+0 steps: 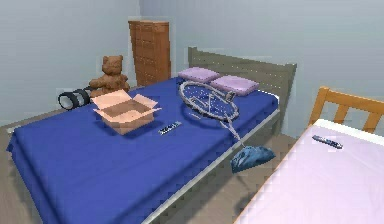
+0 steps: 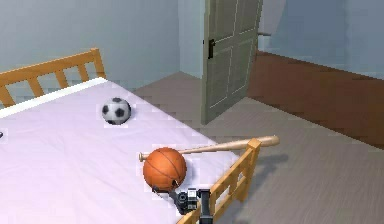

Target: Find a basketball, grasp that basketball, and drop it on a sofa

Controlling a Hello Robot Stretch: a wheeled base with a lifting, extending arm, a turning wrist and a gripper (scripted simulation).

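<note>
The basketball (image 2: 165,168) lies on the white bed (image 2: 60,150), orange and dark-seamed, at the corner by the bed's low wooden rail (image 2: 238,172); the robot's claw (image 2: 186,200) sits right at the near side of the ball, at the end of the dark arm (image 2: 206,209); since the ball rests on the mattress there, I cannot tell whether the claw holds anything, nor how its fingers stand. A wooden baseball bat (image 2: 215,148) lies along that same edge of the white bed, just beyond the ball; a black-and-white football (image 2: 117,111) rests further up the mattress, toward the slatted headboard (image 2: 50,72). Beyond the white bed's rail a pale door (image 2: 228,60) stands ajar. Across a strip of floor from the white bed stands a blue bed (image 1: 70,165); it carries a teddy bear (image 1: 110,72), a cardboard box (image 1: 125,108), a unicycle and two lilac pillows (image 1: 218,79); the unicycle's blue seat juts out over the gap between the two beds.
</note>
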